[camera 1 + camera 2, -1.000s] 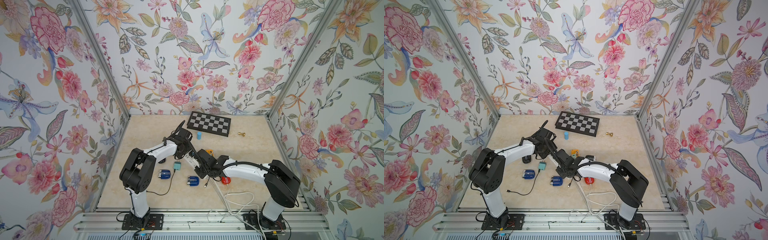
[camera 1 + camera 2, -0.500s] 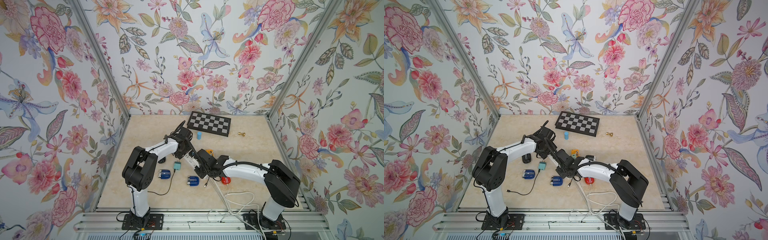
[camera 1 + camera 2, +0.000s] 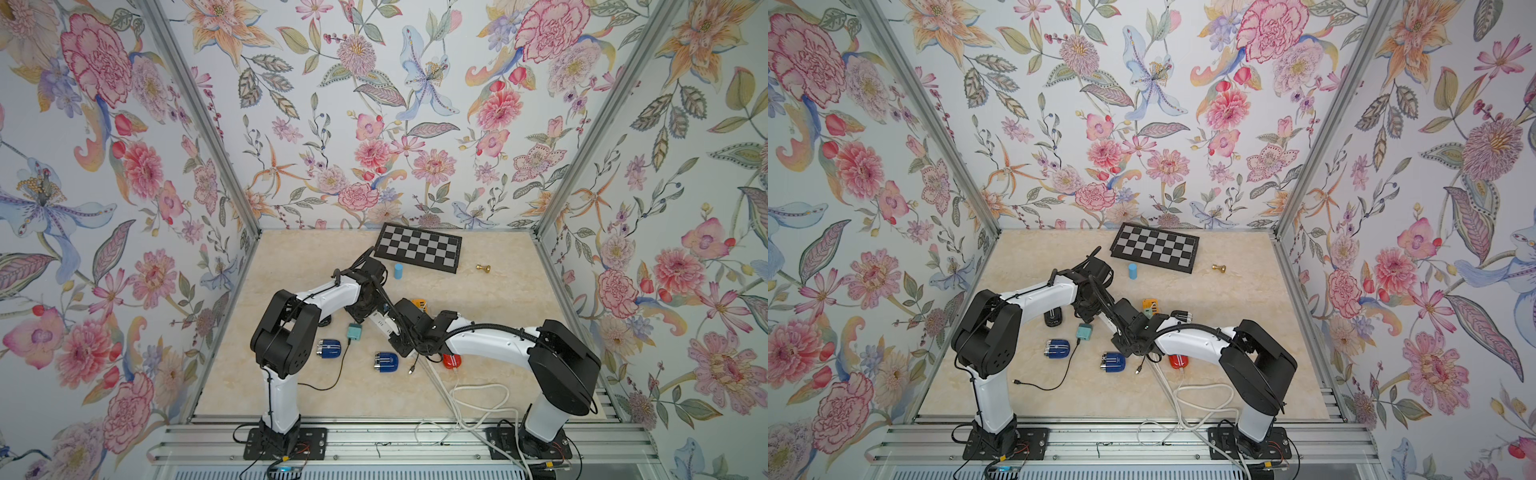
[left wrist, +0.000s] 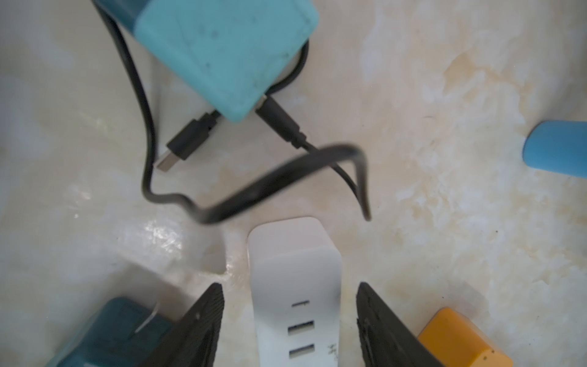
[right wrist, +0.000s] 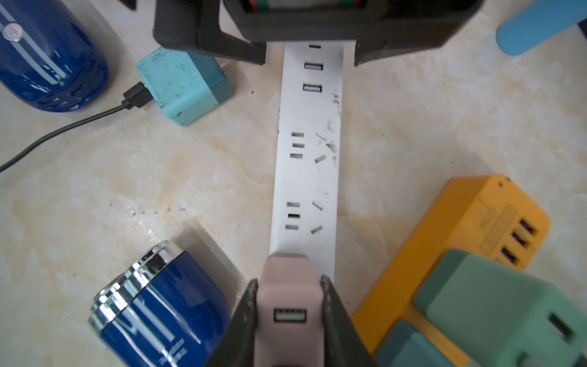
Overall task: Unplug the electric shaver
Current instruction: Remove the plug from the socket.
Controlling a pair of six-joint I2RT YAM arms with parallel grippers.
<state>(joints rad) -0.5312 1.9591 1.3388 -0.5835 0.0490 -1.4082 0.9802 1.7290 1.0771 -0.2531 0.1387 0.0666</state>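
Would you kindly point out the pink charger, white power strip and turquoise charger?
pink charger (image 5: 288, 286): right wrist view, top face.
white power strip (image 5: 306, 181): right wrist view, bare middle.
turquoise charger (image 5: 173, 84): right wrist view, top face.

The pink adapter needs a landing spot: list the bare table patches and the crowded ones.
Bare: the right side, between the gold chess piece and the right arm; the back left corner beside the chessboard. Crowded: around the white power strip, among shavers and chargers.
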